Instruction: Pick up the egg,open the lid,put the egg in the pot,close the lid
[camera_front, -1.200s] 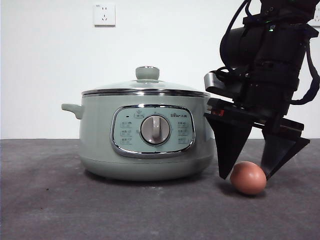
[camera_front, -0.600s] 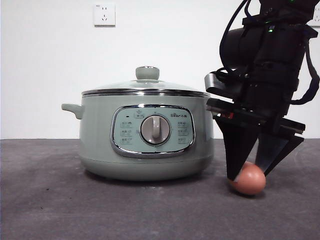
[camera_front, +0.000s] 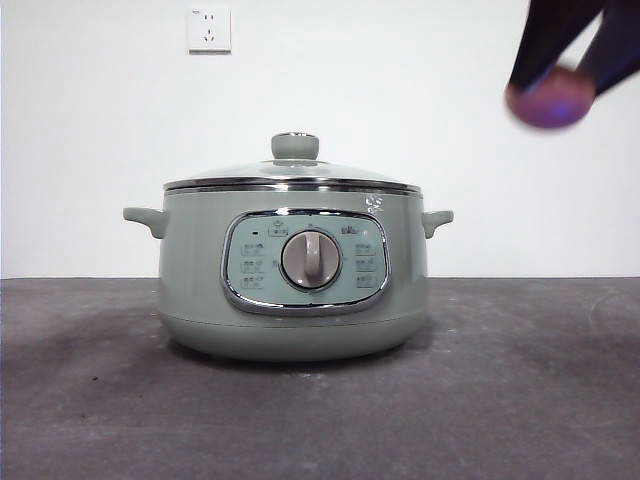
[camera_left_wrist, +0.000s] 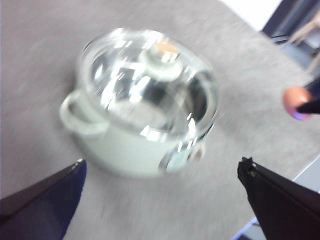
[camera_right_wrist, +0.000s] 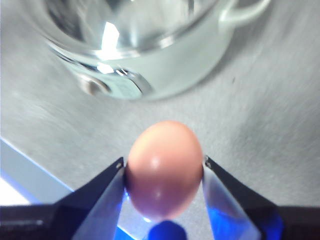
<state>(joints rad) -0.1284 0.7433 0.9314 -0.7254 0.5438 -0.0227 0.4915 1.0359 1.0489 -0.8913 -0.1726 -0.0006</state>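
Note:
The sage-green pot (camera_front: 292, 270) stands on the dark table with the glass lid (camera_front: 292, 176) shut on it, green knob up. My right gripper (camera_front: 560, 55) is shut on the reddish-brown egg (camera_front: 548, 98) and holds it high in the air at the top right, above and to the right of the pot. In the right wrist view the egg (camera_right_wrist: 164, 169) sits between the two jaws, with the pot (camera_right_wrist: 165, 55) beyond it. My left gripper (camera_left_wrist: 160, 192) is open and empty, high above the pot (camera_left_wrist: 135, 135) and lid (camera_left_wrist: 150, 85); the egg (camera_left_wrist: 296, 100) shows at the far edge.
A white wall with a socket (camera_front: 208, 28) stands behind the table. The grey table surface (camera_front: 520, 400) stretches on both sides of the pot.
My right gripper closed on the egg on the table to the right of the pot and lifted it up to the top right of the front view.

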